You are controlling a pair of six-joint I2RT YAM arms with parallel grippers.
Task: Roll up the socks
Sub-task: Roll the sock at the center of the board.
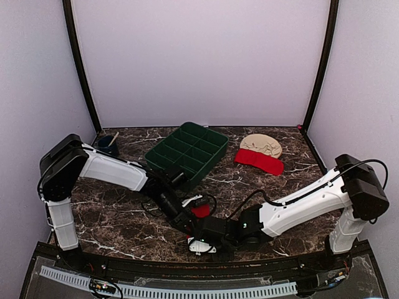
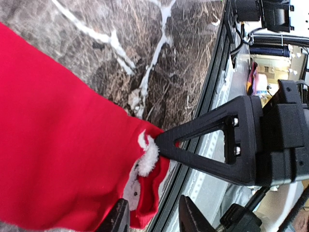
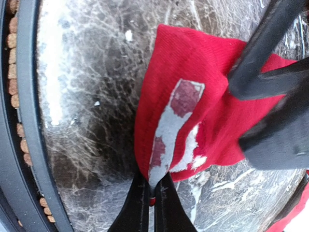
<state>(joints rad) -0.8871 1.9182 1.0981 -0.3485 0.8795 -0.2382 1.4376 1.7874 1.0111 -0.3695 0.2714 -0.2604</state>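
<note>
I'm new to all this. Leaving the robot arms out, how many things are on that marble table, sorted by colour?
Red socks: 2, one at the front, one at the back
Green tray: 1
Beige round mat: 1
Dark blue cup: 1
Total: 5

2 white-shelled arms (image 1: 112, 169) with black joints and cables (image 1: 254, 193) — black triangular hand fingers (image 2: 203, 163), 2 silver screws (image 2: 236, 150).
</note>
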